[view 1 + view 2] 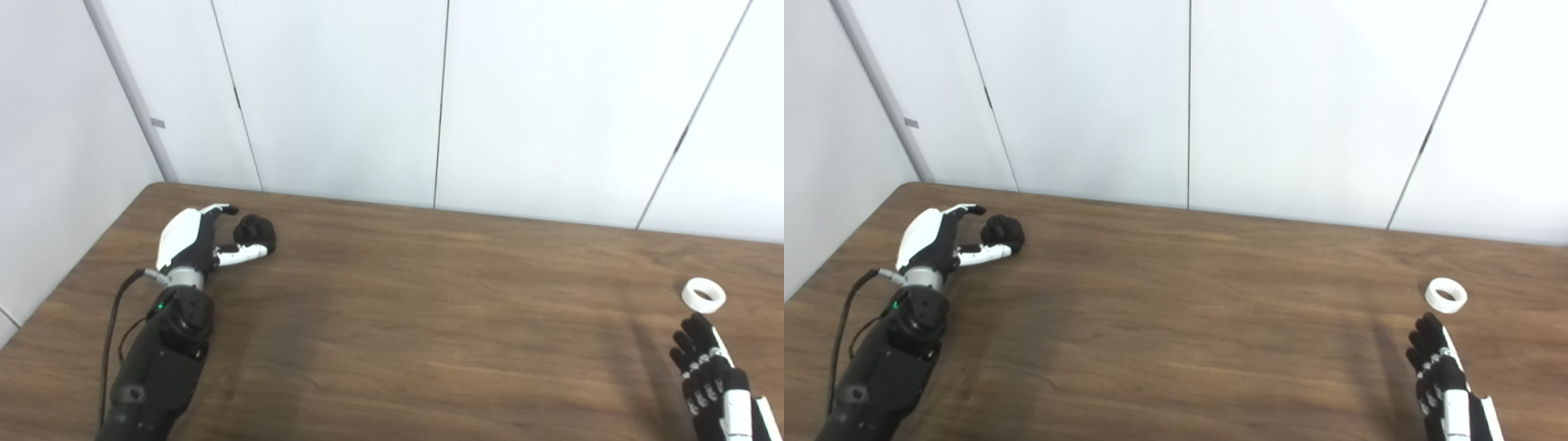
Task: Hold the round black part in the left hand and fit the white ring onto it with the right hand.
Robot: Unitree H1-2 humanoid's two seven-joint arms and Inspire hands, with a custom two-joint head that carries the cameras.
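Note:
The round black part (255, 231) sits on the wooden table (429, 306) at the far left. My left hand (199, 239) is open right beside it, thumb reaching under the part's near side and fingers arched over its left side without closing on it. The white ring (704, 294) lies flat on the table at the far right. My right hand (710, 373) is open just short of the ring, its fingertips a little way from it and holding nothing.
White wall panels (429, 92) stand right behind the table's far edge. A black cable (113, 324) runs along my left forearm. The table's left edge lies close to my left arm.

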